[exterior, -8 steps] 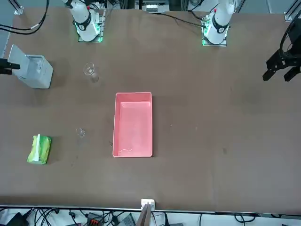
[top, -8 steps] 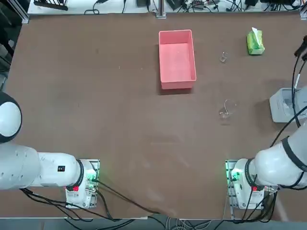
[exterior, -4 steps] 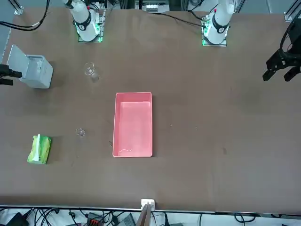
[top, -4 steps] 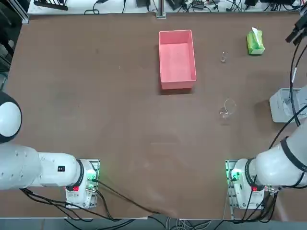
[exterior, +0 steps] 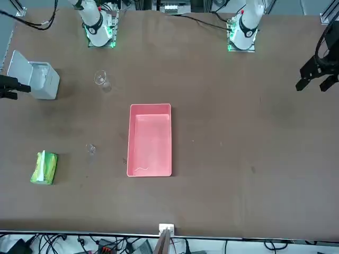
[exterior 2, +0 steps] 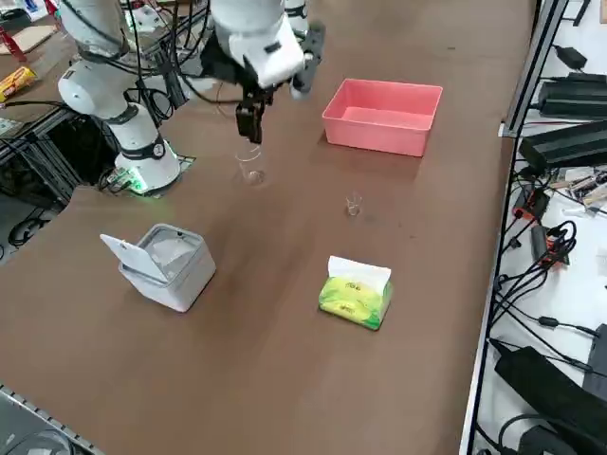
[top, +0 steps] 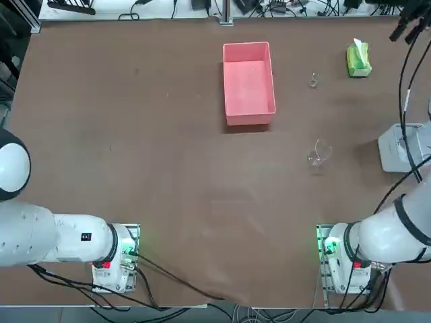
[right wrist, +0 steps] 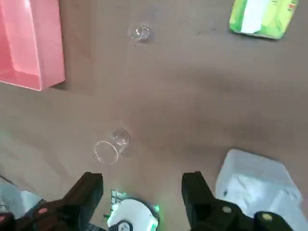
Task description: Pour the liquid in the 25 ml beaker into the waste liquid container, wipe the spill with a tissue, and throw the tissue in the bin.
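Right gripper point(right wrist: 144, 192), spread and empty, now farther toward the worktop's point(top: 135, 134) far right edge than a second ago. 25 ml beaker point(top: 314, 81) unmoved, upright between pink tray point(top: 248, 82) and green tissue pack point(top: 359, 60).

Wide bare table point(top: 135, 134) lies left of the pink tray point(top: 248, 82). Right of it, the 25 ml beaker point(top: 314, 81), larger beaker point(top: 318, 154) (nearer), tissue pack point(top: 358, 59) and white bin point(top: 399, 147) stand well apart.
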Controlling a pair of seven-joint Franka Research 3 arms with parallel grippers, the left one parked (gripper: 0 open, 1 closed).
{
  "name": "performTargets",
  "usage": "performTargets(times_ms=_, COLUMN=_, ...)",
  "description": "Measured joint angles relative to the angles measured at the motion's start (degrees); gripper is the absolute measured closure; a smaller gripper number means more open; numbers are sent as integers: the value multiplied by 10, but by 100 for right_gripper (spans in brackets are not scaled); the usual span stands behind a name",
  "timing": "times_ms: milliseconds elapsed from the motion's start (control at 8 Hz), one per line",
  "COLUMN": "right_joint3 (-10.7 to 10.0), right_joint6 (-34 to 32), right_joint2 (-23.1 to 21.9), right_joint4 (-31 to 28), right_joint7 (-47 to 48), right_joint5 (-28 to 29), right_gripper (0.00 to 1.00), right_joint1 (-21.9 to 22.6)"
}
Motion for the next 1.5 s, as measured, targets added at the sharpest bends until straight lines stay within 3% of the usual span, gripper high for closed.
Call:
performTargets(times_ms=250, right_joint3=105, right_joint6=1, right_joint2=-40, right_joint4=0, right_joint7=63, right_joint5=-64, right_gripper=0, right_joint1=-51)
performTargets(times_ms=500, right_joint3=181, right_joint6=11, right_joint2=-64, right_joint4=0, right_joint7=163, right_joint5=-98, right_gripper=0, right_joint1=-72)
performTargets(times_ms=750, right_joint3=213, right_joint6=36, right_joint2=-75, right_joint4=0, right_joint7=236, right_joint5=-102, right_gripper=0, right_joint1=-71)
performTargets(times_ms=1125, right_joint3=241, right_joint6=64, right_joint2=-77, right_joint4=-6, right_joint7=272, right_joint5=-129, right_gripper=0, right_joint1=-72)
performTargets(times_ms=1500, right_joint3=250, right_joint6=67, right_joint2=-81, right_joint4=-9, right_joint7=322, right_joint5=-134, right_gripper=0, right_joint1=-72)
